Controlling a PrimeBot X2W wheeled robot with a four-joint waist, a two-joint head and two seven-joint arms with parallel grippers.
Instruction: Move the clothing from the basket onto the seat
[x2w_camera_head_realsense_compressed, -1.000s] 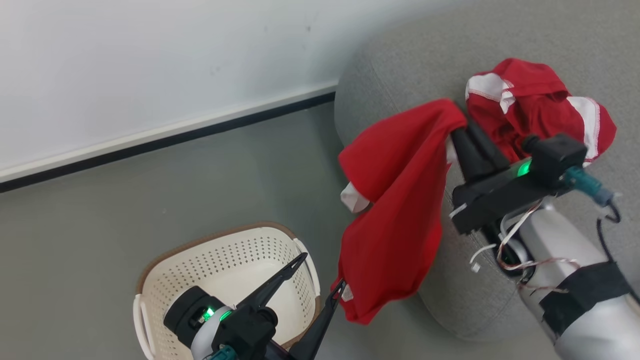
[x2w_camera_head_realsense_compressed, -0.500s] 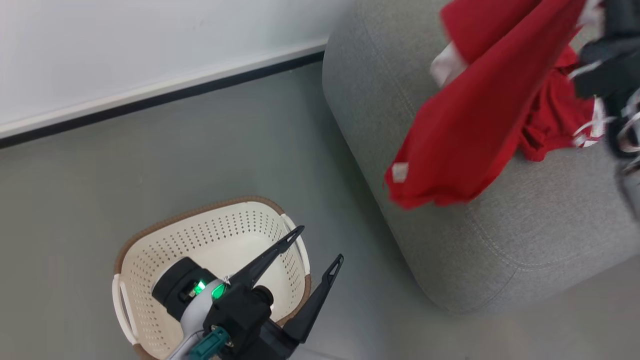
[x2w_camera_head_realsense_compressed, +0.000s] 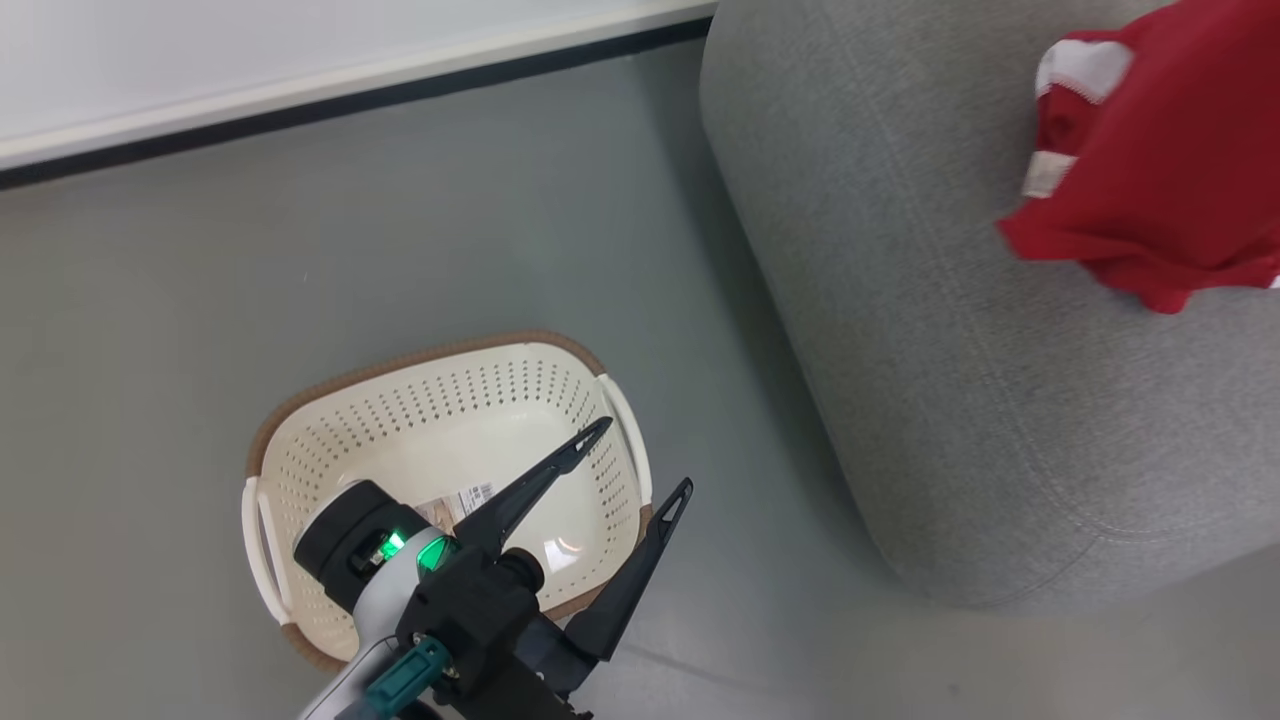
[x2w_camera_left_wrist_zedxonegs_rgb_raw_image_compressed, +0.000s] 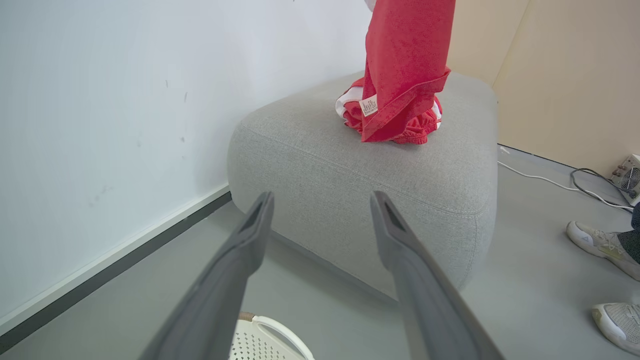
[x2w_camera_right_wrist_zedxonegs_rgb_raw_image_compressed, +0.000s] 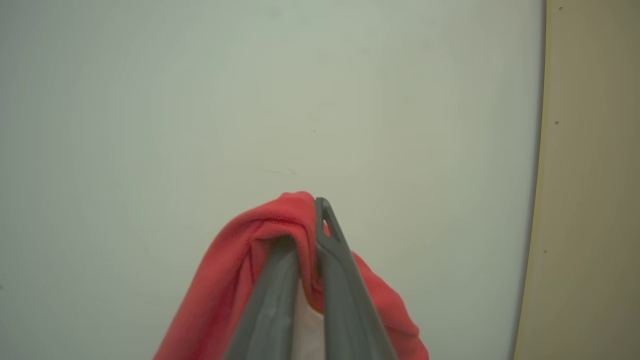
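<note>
The cream perforated basket (x2w_camera_head_realsense_compressed: 330, 400) stands on the floor with nothing but its barcode label inside. My left gripper (x2w_camera_head_realsense_compressed: 643, 460) hovers open over its right edge, holding nothing; in the left wrist view its fingers (x2w_camera_left_wrist_zedxonegs_rgb_raw_image_compressed: 322, 197) point toward the grey seat (x2w_camera_left_wrist_zedxonegs_rgb_raw_image_compressed: 375, 170). My right gripper (x2w_camera_right_wrist_zedxonegs_rgb_raw_image_compressed: 310, 220) is shut on red clothing (x2w_camera_right_wrist_zedxonegs_rgb_raw_image_compressed: 225, 280), which drapes over its fingers. That garment hangs down (x2w_camera_left_wrist_zedxonegs_rgb_raw_image_compressed: 405, 65) over the seat top, its hem reaching another red piece (x2w_camera_left_wrist_zedxonegs_rgb_raw_image_compressed: 420, 131) lying there. The head view shows the red clothing (x2w_camera_head_realsense_compressed: 1160, 180) over the seat (x2w_camera_head_realsense_compressed: 950, 350) at the upper right.
A white wall with a dark baseboard (x2w_camera_head_realsense_compressed: 330, 95) runs behind the basket and seat. Grey floor (x2w_camera_head_realsense_compressed: 150, 300) surrounds them. A person's pale shoes (x2w_camera_left_wrist_zedxonegs_rgb_raw_image_compressed: 600, 245) stand on the floor right of the seat, near a white cable (x2w_camera_left_wrist_zedxonegs_rgb_raw_image_compressed: 545, 181) and a beige wall panel.
The head camera has shifted. My right gripper has carried the red garment from hanging off the seat's front edge to above the seat top. The left gripper stays open over the basket.
</note>
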